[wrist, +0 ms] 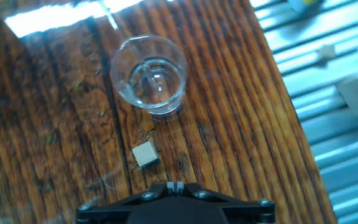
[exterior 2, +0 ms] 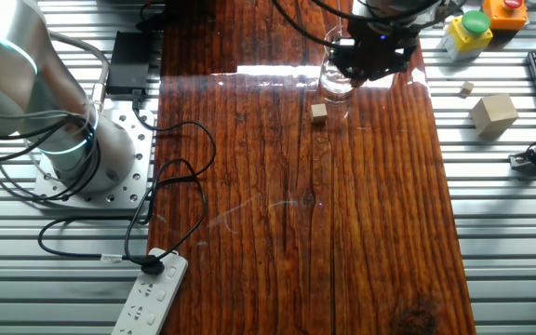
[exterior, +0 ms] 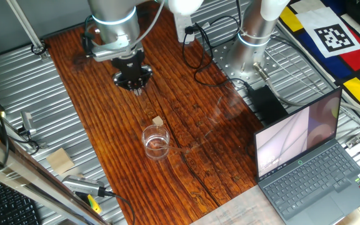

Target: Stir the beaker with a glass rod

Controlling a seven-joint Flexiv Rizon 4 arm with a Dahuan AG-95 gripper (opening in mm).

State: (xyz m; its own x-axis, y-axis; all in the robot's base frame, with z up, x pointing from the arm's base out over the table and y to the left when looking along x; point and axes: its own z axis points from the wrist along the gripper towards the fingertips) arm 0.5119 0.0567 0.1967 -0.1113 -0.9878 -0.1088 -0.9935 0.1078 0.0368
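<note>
Dark wooden planking forms the desk (exterior: pixel 186 119), set on ribbed metal, with a laptop (exterior: pixel 311 162) at one corner, a power strip (exterior 2: pixel 152 293) with trailing cable, and a larger tan block (exterior 2: pixel 493 112) lying off the wood on the metal.

Position of task items: the beaker (exterior: pixel 155 142) stands upright on the wood, clear and apparently empty of any tool or rod. Just beside it, apart from its base, lies a small tan cube (wrist: pixel 145 153). This is judged to be the end piece of the glass rod (exterior: pixel 158 120); the glass shaft itself is too faint to trace with confidence in any view, so its lie on the desk cannot be stated.

Position of the arm: the tool (exterior: pixel 134 80) hangs above the desk, near the cube and beaker but touching neither. In the hand view its fingertips meet at the bottom edge, so the fingers are together, with nothing between them.

Progress: judged to be at the outset. The rod is not grasped, nothing stands in the beaker, and no stirring is under way. Remaining work: part the fingers, descend on the rod near its cube, lift it, carry its free end into the beaker, and stir.

Risk noted: the rod's near invisibility makes the grasp point uncertain.
</note>
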